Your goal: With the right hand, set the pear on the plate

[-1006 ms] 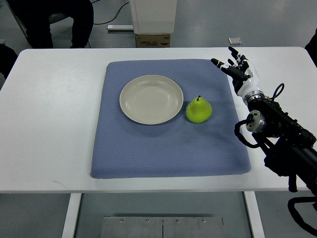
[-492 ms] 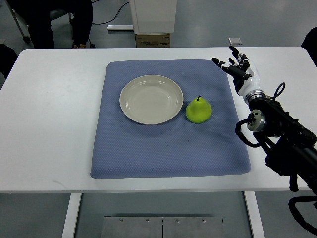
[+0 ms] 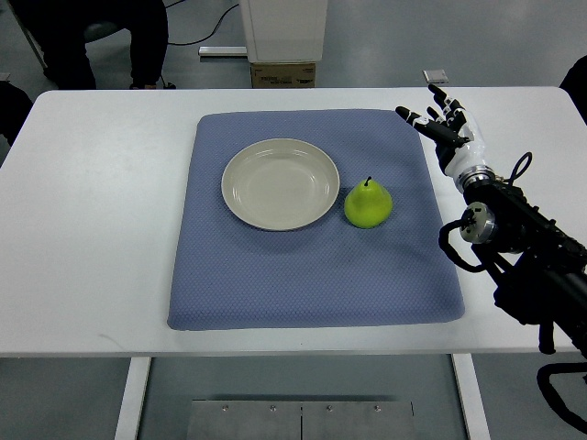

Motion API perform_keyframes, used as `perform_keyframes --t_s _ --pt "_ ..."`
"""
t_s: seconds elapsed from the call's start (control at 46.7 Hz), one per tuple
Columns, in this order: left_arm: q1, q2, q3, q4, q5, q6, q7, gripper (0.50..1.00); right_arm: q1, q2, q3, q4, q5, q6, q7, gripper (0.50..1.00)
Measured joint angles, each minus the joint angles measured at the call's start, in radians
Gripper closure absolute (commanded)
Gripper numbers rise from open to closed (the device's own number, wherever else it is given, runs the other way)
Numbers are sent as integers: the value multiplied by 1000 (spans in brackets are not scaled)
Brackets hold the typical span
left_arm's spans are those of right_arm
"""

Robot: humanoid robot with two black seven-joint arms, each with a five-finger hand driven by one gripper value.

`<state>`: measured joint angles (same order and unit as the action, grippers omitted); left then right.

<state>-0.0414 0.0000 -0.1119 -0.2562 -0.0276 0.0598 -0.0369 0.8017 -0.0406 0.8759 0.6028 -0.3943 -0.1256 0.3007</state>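
A green pear (image 3: 368, 203) stands upright on the blue mat (image 3: 312, 266), just right of the empty cream plate (image 3: 280, 183). The pear touches or nearly touches the plate's right rim. My right hand (image 3: 443, 124) is at the mat's far right corner, over the white table, with its fingers spread and holding nothing. It is well to the right of and beyond the pear. The right arm (image 3: 523, 247) comes in from the lower right. The left arm is out of view.
The white table (image 3: 101, 229) extends around the mat. A white machine base with a cardboard box (image 3: 282, 73) stands behind the table. A person's legs (image 3: 92, 41) show at the back left. A small grey object (image 3: 436, 77) lies on the floor beyond the table.
My right hand has drifted slightly to the right. The pear and plate have not moved.
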Motion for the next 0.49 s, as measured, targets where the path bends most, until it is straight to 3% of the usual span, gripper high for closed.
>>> perform_keyframes --t_s 0.492 --pt "0 0 0 0 0 0 0 500 4 -13 1 3 0 0 0 500"
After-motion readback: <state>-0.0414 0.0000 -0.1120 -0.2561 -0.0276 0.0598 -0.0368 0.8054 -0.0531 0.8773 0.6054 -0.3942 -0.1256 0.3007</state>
